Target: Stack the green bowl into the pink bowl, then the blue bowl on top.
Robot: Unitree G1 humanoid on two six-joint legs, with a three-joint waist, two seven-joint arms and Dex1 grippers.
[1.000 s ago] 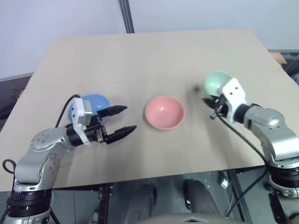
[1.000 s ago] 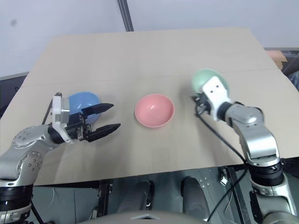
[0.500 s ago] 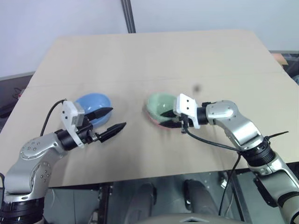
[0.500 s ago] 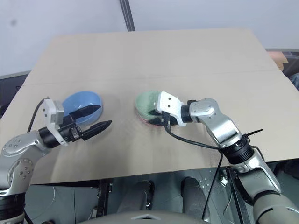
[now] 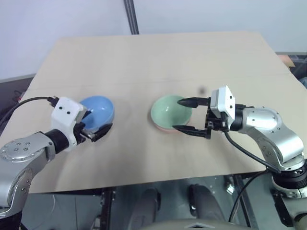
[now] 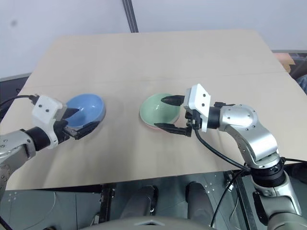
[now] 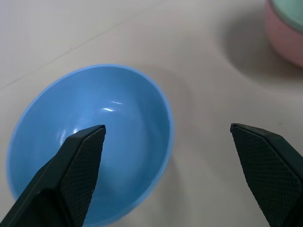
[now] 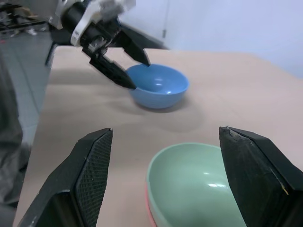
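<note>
Bright, even overhead light, soft shadows (small glints inside the blue bowl (image 7: 94, 146)), sharp focus

Both arms are silver-grey metal, built of rounded, jointed segments with small dark screws dotting the left shoulder housing. Each wrist carries a boxy white camera block, the one on the left marked by two tiny dark holes on its top face. Ahead of those blocks sit black mechanical hubs. The left gripper (image 6: 80, 121) and the right gripper (image 5: 188, 115) each have two tapered black fingers (image 7: 71, 175), with a fine cross-hatched texture on the inner pads. Black cables loop from both wrists, the right one sagging below the forearm.
</note>
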